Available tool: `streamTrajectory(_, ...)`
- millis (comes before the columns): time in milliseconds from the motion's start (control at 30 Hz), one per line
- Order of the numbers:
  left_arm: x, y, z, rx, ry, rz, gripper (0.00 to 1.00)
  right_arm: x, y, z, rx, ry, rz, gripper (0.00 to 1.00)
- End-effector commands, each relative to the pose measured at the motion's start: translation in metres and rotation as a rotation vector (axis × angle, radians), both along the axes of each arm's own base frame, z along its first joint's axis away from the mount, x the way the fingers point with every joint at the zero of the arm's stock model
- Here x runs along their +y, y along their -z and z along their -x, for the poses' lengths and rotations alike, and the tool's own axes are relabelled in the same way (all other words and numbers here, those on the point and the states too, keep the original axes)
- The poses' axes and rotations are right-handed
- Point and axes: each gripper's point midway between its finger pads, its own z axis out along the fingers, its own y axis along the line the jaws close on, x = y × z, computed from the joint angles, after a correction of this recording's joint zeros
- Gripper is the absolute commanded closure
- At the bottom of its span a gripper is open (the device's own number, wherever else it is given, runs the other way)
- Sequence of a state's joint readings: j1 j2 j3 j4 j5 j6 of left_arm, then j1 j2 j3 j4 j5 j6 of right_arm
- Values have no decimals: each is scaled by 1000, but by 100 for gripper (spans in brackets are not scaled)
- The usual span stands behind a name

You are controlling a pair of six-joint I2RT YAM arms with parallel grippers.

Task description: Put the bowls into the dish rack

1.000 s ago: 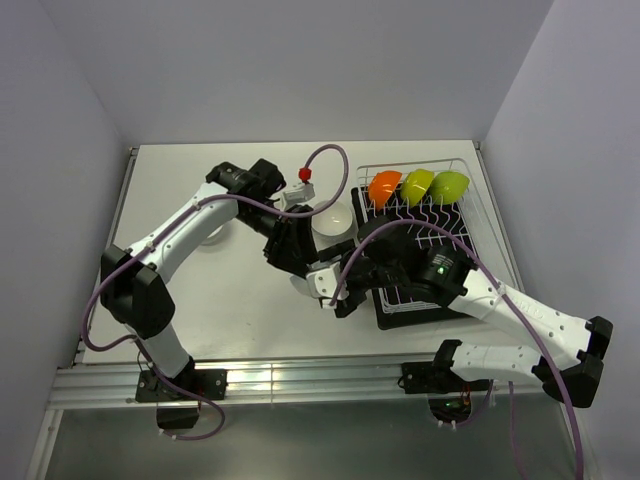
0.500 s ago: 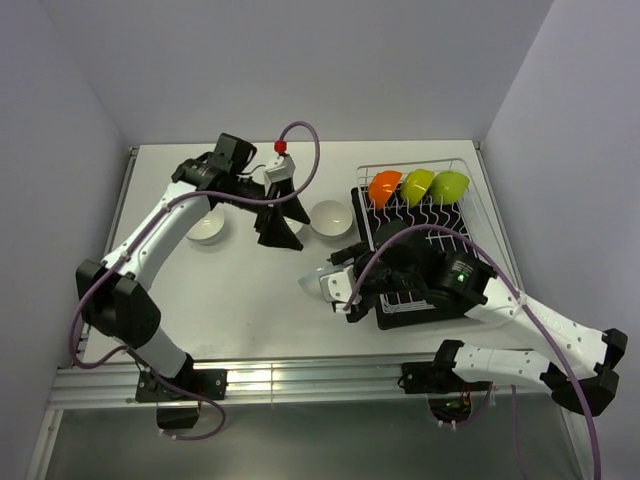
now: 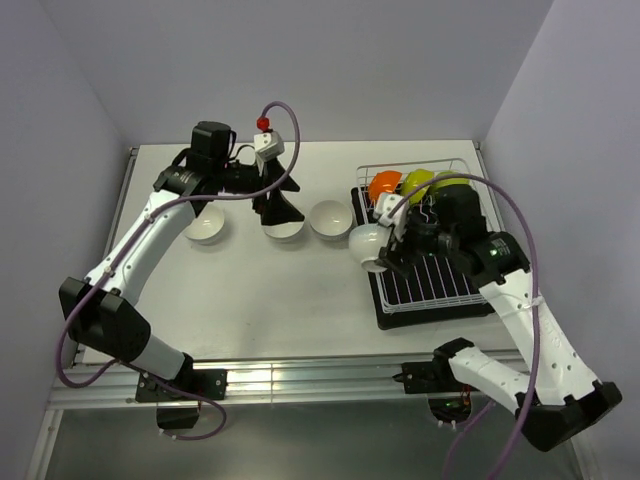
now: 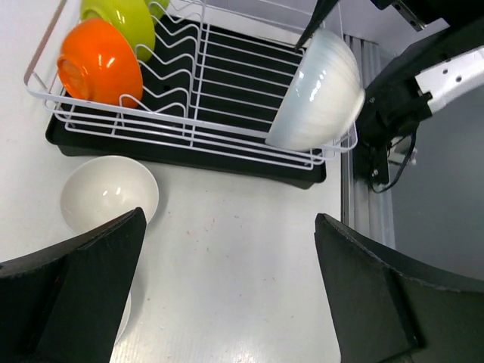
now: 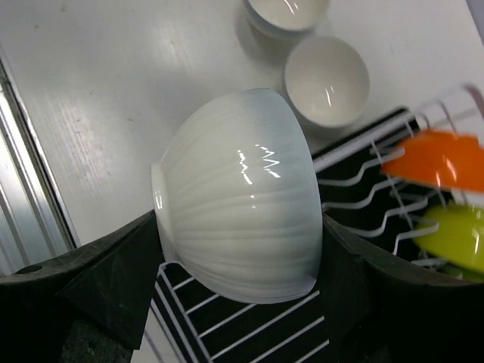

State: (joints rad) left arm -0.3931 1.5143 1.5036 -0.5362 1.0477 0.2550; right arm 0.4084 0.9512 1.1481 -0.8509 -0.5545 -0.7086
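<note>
A white table [image 3: 250,300] carries the dish rack [image 3: 432,288], a white wire frame on a black tray, at its right side. The right gripper [image 5: 240,272] pinches a white bowl [image 5: 242,189] between its two fingers, the bowl tipped on its side over the rack's left edge. The left gripper [image 4: 227,302] hangs with its fingers spread wide and nothing between them, above the middle one [image 3: 287,231] of three white bowls standing upright in a row on the table left of the rack. The others sit to its left [image 3: 205,226] and right [image 3: 330,218]. At the rack's far end stand an orange bowl [image 3: 383,186] and a lime green bowl [image 3: 415,182] side by side, with a second lime green bowl [image 3: 452,183] beyond them, partly hidden by the right arm.
</note>
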Motion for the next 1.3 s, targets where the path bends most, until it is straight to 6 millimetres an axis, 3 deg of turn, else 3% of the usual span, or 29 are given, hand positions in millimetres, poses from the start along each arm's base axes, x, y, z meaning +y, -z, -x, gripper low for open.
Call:
streamTrajectory(0, -4, -40, 5, -41, -58, 70, 0, -20, -27, 7, 50, 95, -119, 100)
streamTrajectory(67, -4, -46, 2, -55, -96, 72, 1, -32, -31, 0, 86, 147, -148, 100)
streamTrajectory(100, -4, -50, 4, -51, -106, 78, 0, -53, -34, -8, 110, 241, -159, 100)
streamTrajectory(167, -1, -49, 3, -45, -131, 71, 0, -72, -30, -21, 186, 320, -183, 100)
streamTrajectory(200, 0, -51, 5, -44, -139, 75, 1, -92, -25, -23, 241, 409, -193, 100)
streamTrajectory(233, 1, -50, 5, -41, -150, 74, 1, -103, -30, -28, 254, 453, -207, 100)
streamTrajectory(367, 5, -43, 8, -20, -182, 73, 1, -148, -12, -42, 433, 639, -245, 100)
streamTrajectory(533, 6, -34, 12, 37, -204, 72, 1, -196, 3, -52, 470, 843, -226, 100)
streamTrajectory(967, 10, -18, 14, 89, -232, 49, 1, -240, 44, -78, 497, 1145, -195, 100)
streamTrajectory(1267, 7, -14, 10, 118, -227, 45, 0, -244, 75, -87, 543, 1211, -214, 100)
